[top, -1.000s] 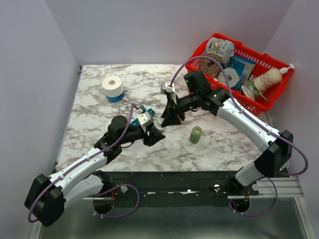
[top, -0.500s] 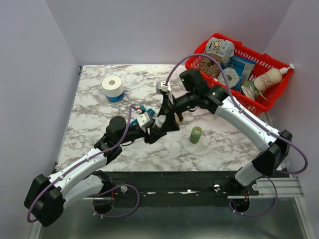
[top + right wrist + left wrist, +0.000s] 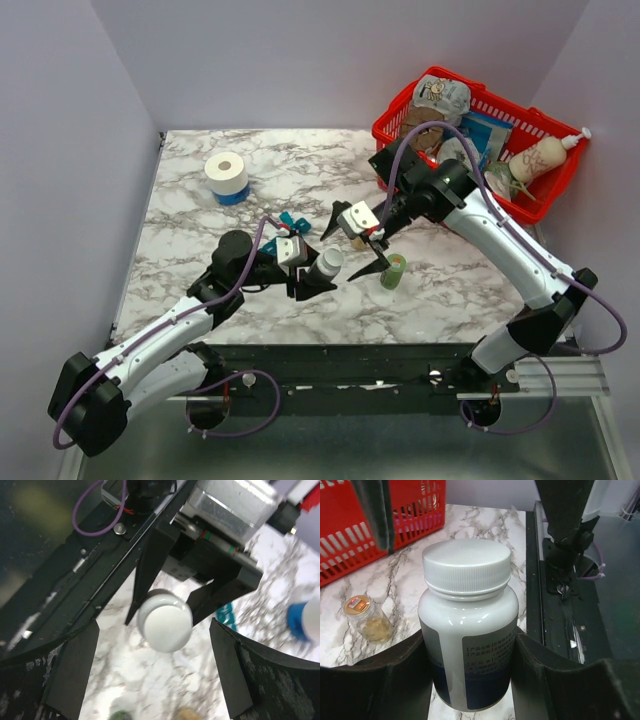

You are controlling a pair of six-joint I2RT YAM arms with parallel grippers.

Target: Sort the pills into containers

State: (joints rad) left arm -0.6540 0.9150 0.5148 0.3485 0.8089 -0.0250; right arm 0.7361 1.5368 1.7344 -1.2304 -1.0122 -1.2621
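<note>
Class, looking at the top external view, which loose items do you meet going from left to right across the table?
White roll → white pill bottle → small green bottle → red basket.

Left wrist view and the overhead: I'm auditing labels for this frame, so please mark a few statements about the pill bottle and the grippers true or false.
1. The left gripper is shut on the white pill bottle. True.
2. The bottle's lid is off. False: its white screw cap is on.
3. The right gripper clamps the cap. False: its jaws stand wide open, clear of the bottle.
4. The red basket stands at the far right corner of the table. True.
5. The green bottle lies in the basket. False: it stands on the table.
</note>
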